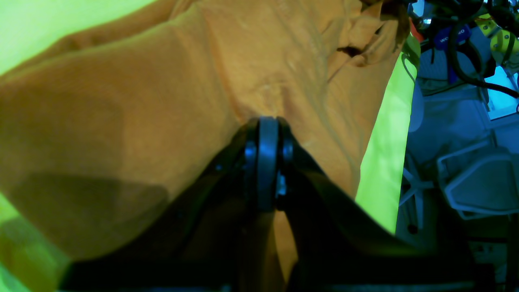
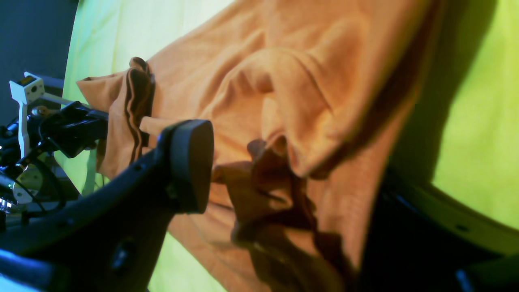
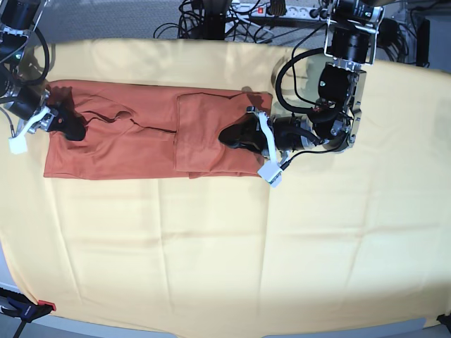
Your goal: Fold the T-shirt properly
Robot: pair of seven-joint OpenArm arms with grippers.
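T-shirt (image 3: 141,144) rust cloth, wrinkled, flattened long rectangle.

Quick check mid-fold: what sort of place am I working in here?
Most likely a robotics lab bench: a table draped in pale-yellow cloth, cables and a power strip along its far edge, and an office chair beyond the T-shirt.

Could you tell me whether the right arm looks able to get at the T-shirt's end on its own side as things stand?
Probably yes: the right end effector stands open right over that end of the T-shirt, with only bunched cloth between its fingers.
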